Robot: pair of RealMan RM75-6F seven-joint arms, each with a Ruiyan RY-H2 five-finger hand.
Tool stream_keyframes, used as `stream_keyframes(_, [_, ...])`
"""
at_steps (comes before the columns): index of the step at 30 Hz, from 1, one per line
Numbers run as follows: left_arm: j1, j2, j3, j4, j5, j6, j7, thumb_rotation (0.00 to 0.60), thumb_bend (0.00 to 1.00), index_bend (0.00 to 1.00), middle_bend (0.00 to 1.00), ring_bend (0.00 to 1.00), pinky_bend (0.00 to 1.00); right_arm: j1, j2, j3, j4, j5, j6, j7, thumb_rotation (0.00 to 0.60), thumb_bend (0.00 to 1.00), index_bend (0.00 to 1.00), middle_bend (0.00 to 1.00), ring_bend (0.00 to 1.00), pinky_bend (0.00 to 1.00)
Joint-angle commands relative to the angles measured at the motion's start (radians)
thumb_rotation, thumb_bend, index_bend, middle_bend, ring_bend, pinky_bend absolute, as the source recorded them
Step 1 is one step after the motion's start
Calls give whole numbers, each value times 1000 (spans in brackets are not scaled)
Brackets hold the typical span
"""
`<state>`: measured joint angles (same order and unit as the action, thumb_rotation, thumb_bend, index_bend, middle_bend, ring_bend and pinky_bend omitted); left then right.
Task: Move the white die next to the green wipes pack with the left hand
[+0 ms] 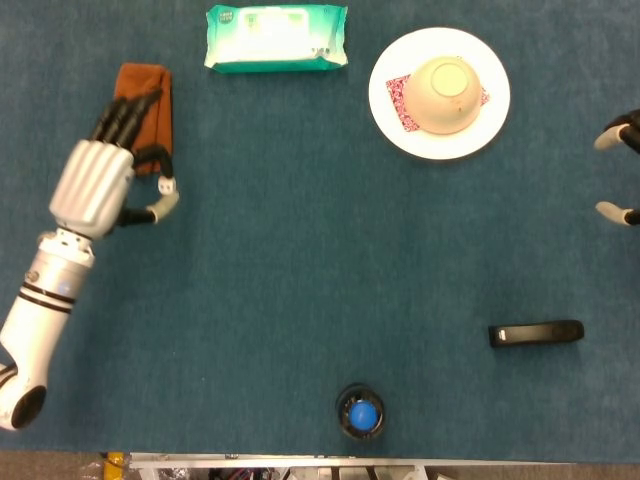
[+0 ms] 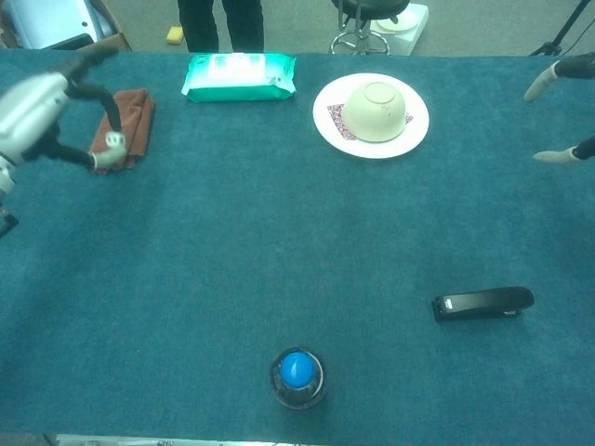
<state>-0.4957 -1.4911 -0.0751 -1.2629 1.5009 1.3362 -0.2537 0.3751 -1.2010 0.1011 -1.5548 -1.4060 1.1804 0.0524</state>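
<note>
The small white die [image 1: 168, 184] [image 2: 115, 141] is pinched between the thumb and a finger of my left hand [image 1: 95, 178] [image 2: 37, 110]. The hand hovers at the table's left side, and its other fingers stretch out over the brown cloth [image 1: 150, 78] [image 2: 137, 116]. The green wipes pack [image 1: 277, 38] [image 2: 240, 76] lies at the far edge, up and to the right of the die, well apart from it. My right hand [image 1: 618, 170] [image 2: 561, 110] shows only as spread fingertips at the right edge, holding nothing.
A white plate [image 1: 390, 118] [image 2: 327, 121] with an upturned beige bowl [image 1: 442, 95] [image 2: 376, 110] sits right of the pack. A black stapler [image 1: 535, 333] [image 2: 482, 302] lies at the near right. A blue-capped jar [image 1: 360, 412] [image 2: 297, 373] stands at the near edge.
</note>
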Motion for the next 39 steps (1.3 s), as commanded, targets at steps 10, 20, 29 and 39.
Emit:
stream_keyframes(10, [23,145,-24,-202,-18,-17,-66,600,263,234,0,0,0,-4,-5,-5,10,1,-5,13,600,0,378,318,207,188])
stream_keyframes(20, [34,103,-8,-159,-2,-23,-70,600,263,267,0,0,0,-5,-7,-4,12,3,-6,14,600,0,379,318,207,188])
stream_keyframes(29, [51,95,2,-165,9,-13,-19,600,263,287,0,0,0,-9,2,-3,6,-2,2,16,600,0,378,318,206,188])
stream_keyframes(39, [65,101,-3,-164,-6,-15,-1,600,263,308,0,0,0,-10,3,-2,-1,-6,7,22,600,0,378,318,207,188])
